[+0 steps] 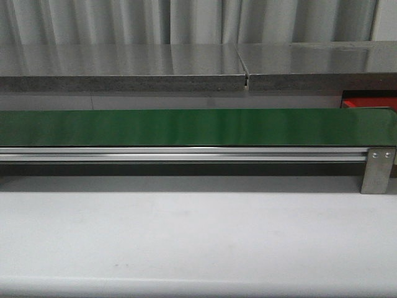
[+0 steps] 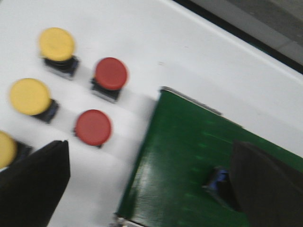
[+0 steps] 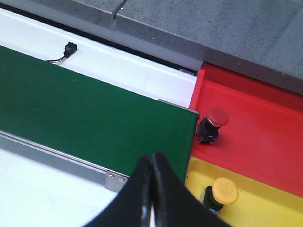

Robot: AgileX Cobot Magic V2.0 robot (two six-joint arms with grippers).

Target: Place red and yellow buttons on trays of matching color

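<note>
Buttons, then; where do they lie?

Five wait on the white table (image 2: 199, 52) just beside one end of the green belt (image 2: 189, 156): three yellow buttons (image 2: 29, 96) and two red buttons (image 2: 111, 73). Two more look sorted already; a red one (image 3: 213, 125) in the red tray (image 3: 265, 109), a yellow one (image 3: 222, 194) in the yellow tray (image 3: 270, 203). Both trays butt against the belt's other end; from the front only a red sliver shows, at about 3 o'clock from the belt's middle.

And the claws?

The left gripper (image 2: 149, 189) is spread wide and empty, one finger over the table, the other over the belt; a small dark bit beside that finger is too blurred to name. The right gripper (image 3: 151, 189) has its fingers pressed together with nothing between them; it hangs over the belt's near rail, close to the trays.

So which step?

I judge it a fresh pick from the waiting group; a yellow button looks the likely one. The left claw would need to centre over its cap and come down astride the dark base without nudging its neighbour.

Which way do they point?

The waiting ones stand upright, caps skyward, long axis vertical. The red one in its tray stands upright too, cap up.
</note>
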